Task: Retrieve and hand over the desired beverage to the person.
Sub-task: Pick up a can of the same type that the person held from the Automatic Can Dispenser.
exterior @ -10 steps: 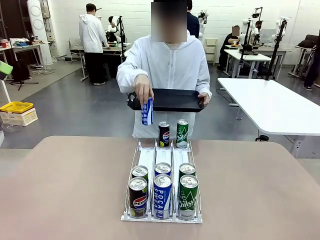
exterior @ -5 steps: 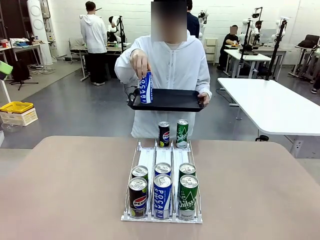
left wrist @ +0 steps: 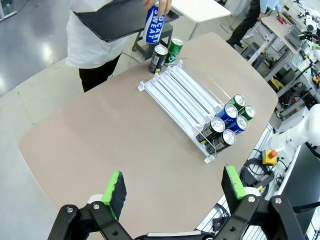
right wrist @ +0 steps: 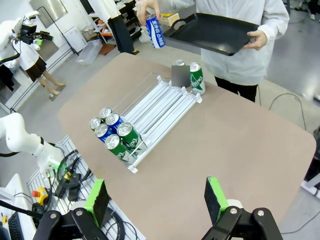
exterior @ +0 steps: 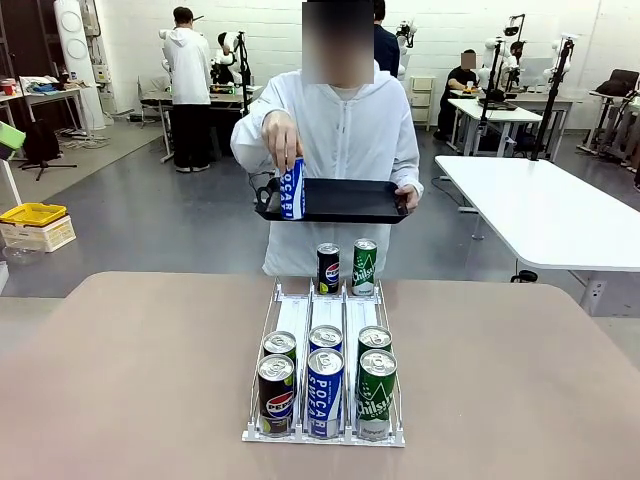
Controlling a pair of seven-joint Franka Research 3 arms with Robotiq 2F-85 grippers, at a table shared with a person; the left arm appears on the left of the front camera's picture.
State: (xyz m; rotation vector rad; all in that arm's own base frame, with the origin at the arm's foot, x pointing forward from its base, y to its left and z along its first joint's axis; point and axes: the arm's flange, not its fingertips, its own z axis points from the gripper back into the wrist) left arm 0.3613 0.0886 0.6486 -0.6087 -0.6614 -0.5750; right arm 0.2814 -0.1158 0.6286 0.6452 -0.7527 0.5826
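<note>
While the person (exterior: 340,130) gripped a blue can (exterior: 292,188) by its top at the tray (exterior: 345,200)'s left edge, probably to stand it there, both arms hovered.
Left gripper (left wrist: 173,184) was wide open and empty; cans (exterior: 325,378) crowded the rack (exterior: 296,318)'s near end, probably for easy reach; right gripper (right wrist: 156,192) was wide open and empty.

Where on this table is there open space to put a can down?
Bare tabletop lies between the can rack and the table's edge on both sides. The rack's middle rails are empty. Crowded: six cans at its near end, two cans by its far end.
</note>
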